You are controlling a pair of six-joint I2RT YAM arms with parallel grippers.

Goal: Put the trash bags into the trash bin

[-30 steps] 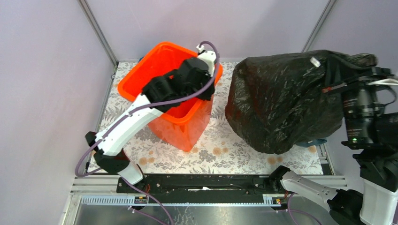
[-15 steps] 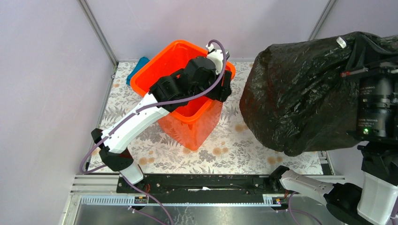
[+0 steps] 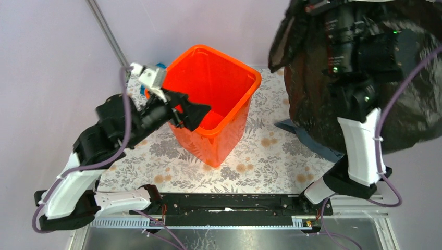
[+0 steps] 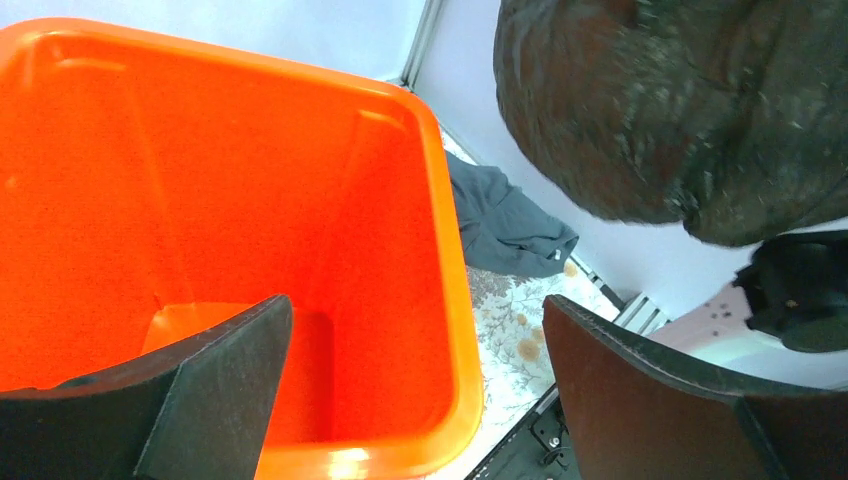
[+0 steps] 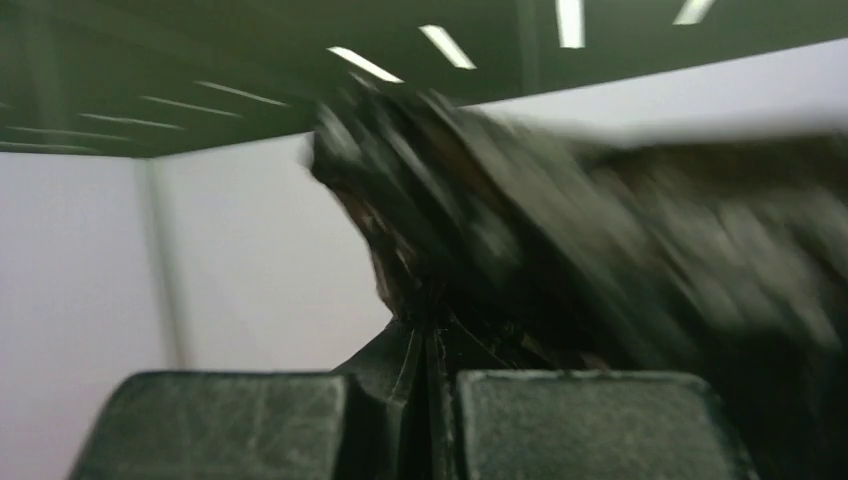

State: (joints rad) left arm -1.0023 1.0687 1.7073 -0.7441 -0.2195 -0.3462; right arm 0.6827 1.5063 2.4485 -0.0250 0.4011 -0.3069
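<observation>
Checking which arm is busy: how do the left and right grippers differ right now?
The left gripper is open, fingers spread and empty; the right gripper is shut, pinching the black trash bag. The left gripper sits low by the rim of the orange trash bin; the right gripper is high up, with the bag hanging beside the bin. Both have dark fingers.

I see the table [image 3: 260, 161], which has a flower pattern. The orange bin [image 3: 226, 133] stands upright on it in the middle of the frame. A grey-blue cloth [image 3: 311, 143] lies to its right, near the bin but apart from it. A small teal cloth [image 3: 161, 65] shows at the bin's upper left.
</observation>
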